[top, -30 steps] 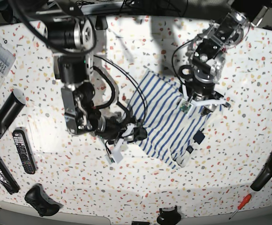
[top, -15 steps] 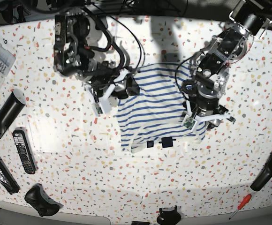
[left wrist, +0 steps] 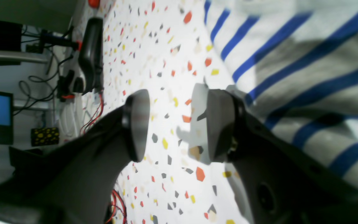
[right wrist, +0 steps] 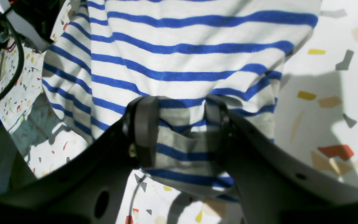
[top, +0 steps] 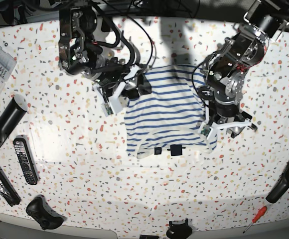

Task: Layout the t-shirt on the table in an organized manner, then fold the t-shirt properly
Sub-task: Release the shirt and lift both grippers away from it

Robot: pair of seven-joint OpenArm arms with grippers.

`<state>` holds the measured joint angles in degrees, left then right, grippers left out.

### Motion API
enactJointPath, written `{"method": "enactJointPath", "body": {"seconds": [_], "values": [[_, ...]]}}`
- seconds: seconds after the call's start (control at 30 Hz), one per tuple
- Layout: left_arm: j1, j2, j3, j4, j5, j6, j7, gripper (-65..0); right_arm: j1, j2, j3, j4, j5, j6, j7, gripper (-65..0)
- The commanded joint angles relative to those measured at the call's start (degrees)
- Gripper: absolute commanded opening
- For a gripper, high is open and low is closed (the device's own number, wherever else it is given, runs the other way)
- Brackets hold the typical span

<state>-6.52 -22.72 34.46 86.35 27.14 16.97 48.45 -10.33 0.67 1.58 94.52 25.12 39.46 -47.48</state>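
Your right gripper (top: pixel 130 88) sits upper left of centre in the base view, arm coming down from the top edge, fingers angled toward the t-shirt (top: pixel 167 114). In its wrist view the jaws are partly open above the striped cloth at the shirt's edge; the cloth lies below them and touches neither pad. The shirt lies mid-frame on the table (top: pixel 84 164), roughly spread, two small dark tags at its lower edge. Your left gripper (top: pixel 227 128) is right of centre, arm reaching in from the upper right, fingertips at the shirt's lower right corner. Its wrist view shows jaws partly open over bare tabletop with nothing between them; the shirt edge lies just beside one finger (left wrist: pixel 219 124). Around you: black remote (top: pixel 25 160) and dark bar (top: pixel 7 119) at far left, game controller (top: pixel 44 213) lower left, red-handled screwdriver (top: pixel 255 216) lower right, black handle (top: pixel 283 182) at the right edge. None of it is near the shirt. Versus half a second ago: left gripper moved slightly to the right, right barely shifted, shirt much the same; a second ago the shirt was a diagonal bunch.
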Motion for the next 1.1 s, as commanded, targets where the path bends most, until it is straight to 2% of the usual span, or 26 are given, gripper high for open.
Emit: {"method": "enactJointPath", "body": {"seconds": [0.0,0.1,0.23,0.33,0.47,0.6,0.73,0.9,1.07], "values": [[-1.2,-0.3,-0.3,0.9,2.1,0.9,-0.2,-38.1,1.0,0.0,-0.1,1.2,0.7,0.5,1.2,-40.7],[-1.2,-0.3,-0.3,0.9,5.1,0.9,0.6,-38.1,1.6,0.0,-0.1,1.2,0.6,0.5,1.2,-40.7],[-1.3,-0.3,-0.3,0.9,13.4,1.4,6.7,-38.1,1.9,0.0,-0.1,1.4,0.7,0.5,1.2,-40.7],[-1.2,-0.3,-0.3,0.9,17.3,5.4,9.5,-38.1,1.9,0.0,-0.1,2.6,0.6,0.5,1.2,-40.7],[-1.3,-0.8,-0.3,1.0,21.3,9.7,10.5,-38.1,1.9,0.0,0.0,6.4,0.1,0.5,0.9,-40.7],[-1.3,-4.0,-0.3,1.2,16.5,13.9,11.6,-38.1,1.9,0.0,1.8,11.6,-3.8,0.5,-0.7,-40.7],[-1.2,-9.2,-0.3,1.4,8.0,18.4,13.0,-38.1,1.4,0.2,7.4,16.3,-3.2,0.5,-2.3,-40.7],[0.6,-12.9,-0.3,7.3,6.1,18.9,13.8,-38.1,-0.9,1.9,15.7,19.8,2.6,0.5,-4.1,-40.7],[1.8,-13.6,-1.2,17.5,2.6,18.9,12.2,-38.6,-4.1,4.7,21.9,20.7,6.9,0.5,-5.7,-40.7]]}}
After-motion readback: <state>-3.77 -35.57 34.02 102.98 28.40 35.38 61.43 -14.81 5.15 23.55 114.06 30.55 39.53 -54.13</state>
